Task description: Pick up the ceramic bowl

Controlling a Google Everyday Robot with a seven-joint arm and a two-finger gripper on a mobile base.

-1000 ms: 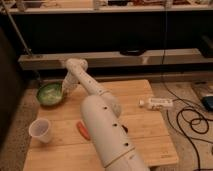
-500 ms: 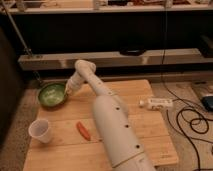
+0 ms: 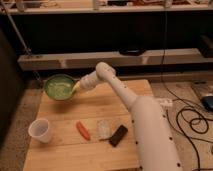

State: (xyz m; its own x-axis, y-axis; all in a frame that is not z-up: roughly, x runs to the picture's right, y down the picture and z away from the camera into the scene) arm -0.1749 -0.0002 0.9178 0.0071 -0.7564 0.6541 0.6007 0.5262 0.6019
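Observation:
The ceramic bowl point(image 3: 59, 86) is round and green with a paler glossy inside. It is at the far left of the wooden table point(image 3: 100, 107), slightly raised above the top. My gripper point(image 3: 76, 88) is at the end of the white arm point(image 3: 140, 120) and is shut on the bowl's right rim. The fingertips are partly hidden by the rim.
A translucent white cup point(image 3: 40, 130) stands at the front left. An orange stick-like item point(image 3: 83, 130), a pale packet point(image 3: 104, 128) and a black bar point(image 3: 118, 135) lie near the front. A white bottle lies at the table's right edge, and cables point(image 3: 192, 120) lie on the floor to the right. A low shelf point(image 3: 120, 57) runs behind.
The bowl has moved up and to the right with my gripper on its rim, rising off the table. The arm has swung rightward.

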